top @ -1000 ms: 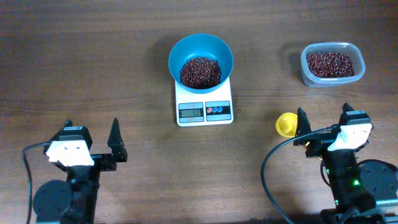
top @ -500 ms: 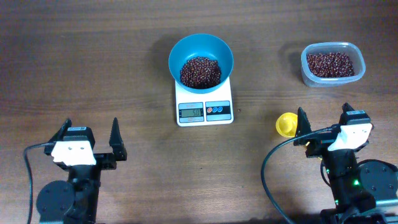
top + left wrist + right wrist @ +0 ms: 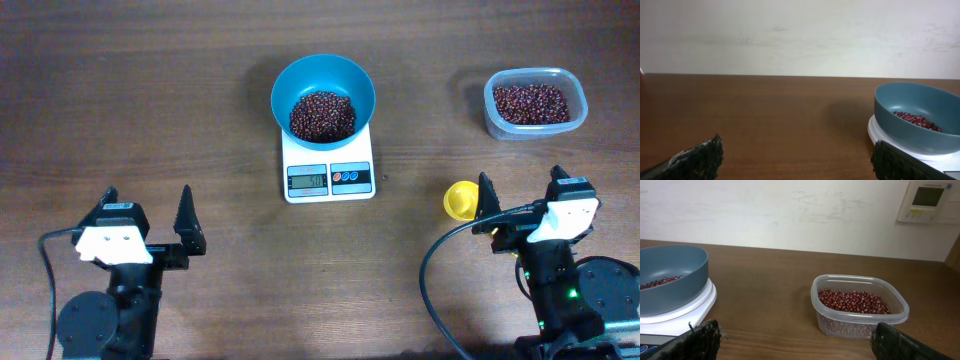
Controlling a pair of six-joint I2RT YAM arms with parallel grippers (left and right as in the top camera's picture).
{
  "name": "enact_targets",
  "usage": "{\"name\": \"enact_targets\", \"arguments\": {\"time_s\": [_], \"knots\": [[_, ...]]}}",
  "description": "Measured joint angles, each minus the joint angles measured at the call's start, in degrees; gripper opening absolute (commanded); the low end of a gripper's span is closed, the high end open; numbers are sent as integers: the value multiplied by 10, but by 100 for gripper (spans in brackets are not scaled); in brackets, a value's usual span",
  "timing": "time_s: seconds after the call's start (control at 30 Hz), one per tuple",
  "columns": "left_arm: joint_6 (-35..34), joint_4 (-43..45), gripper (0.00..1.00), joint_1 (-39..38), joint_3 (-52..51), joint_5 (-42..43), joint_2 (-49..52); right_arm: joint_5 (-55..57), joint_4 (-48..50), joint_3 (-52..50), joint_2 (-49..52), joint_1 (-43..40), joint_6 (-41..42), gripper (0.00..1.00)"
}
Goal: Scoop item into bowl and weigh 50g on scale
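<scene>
Brown beans (image 3: pixel 322 115) occupy one bowl (image 3: pixel 323 68), one tub (image 3: pixel 536 72); one scale (image 3: pixel 300 155).

A clear tub (image 3: pixel 860 329) sits on the wooden table (image 3: pixel 150 100), a yellow scoop (image 3: pixel 460 199) well apart

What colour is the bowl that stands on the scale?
The bowl is teal-blue, seen best in the overhead view.

Wide bare table (image 3: pixel 150 100) lane ahead of left gripper (image 3: pixel 146 196), left of scale (image 3: pixel 328 165). Centre blocked: bowl (image 3: pixel 300 75) atop scale. Open gap between scale and tub (image 3: pixel 535 71). Yellow scoop (image 3: pixel 461 200) just beside right gripper (image 3: pixel 520 178), on its left.
</scene>
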Motion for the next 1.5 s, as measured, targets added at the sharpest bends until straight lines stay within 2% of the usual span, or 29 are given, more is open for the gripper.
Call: {"name": "enact_targets", "arguments": {"time_s": [0.1,0.47,0.57,1.5], "knots": [[-12,-32,99,0,0,-4,2,0,0,0,0,0,0,99],[-14,-31,99,0,0,-4,-10,0,0,0,0,0,0,99],[-14,-32,99,-36,0,-6,-10,0,0,0,0,0,0,99],[-14,-32,99,-36,0,-6,-10,0,0,0,0,0,0,99]]}}
